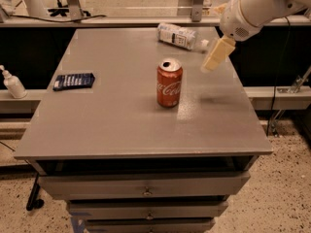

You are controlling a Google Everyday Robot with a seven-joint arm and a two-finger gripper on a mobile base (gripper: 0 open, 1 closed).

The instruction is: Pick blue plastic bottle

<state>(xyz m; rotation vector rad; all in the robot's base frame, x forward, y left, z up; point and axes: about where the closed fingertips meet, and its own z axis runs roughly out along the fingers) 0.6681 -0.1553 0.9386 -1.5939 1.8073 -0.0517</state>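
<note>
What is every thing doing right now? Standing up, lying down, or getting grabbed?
blue plastic bottle: lying on its side at the far edge of the table, cap on, not grabbed.
cola can: standing upright mid-table, untouched.
dark blue packet: lying flat near the left edge.
pump bottle: standing upright on the ledge beside the table.
claw: in the air over the table's right side, near the bottle, touching nothing.

Smooth, matt cream plastic on the hand (214,59), held above the matt grey desk (112,125), faintly sheened beneath it. Just left of and beyond the hand, clear plastic bottle (177,35) with pale printed label. Nearer and left, shiny red metal can (169,83). Above the hand, smooth white arm shell (257,6).
</note>
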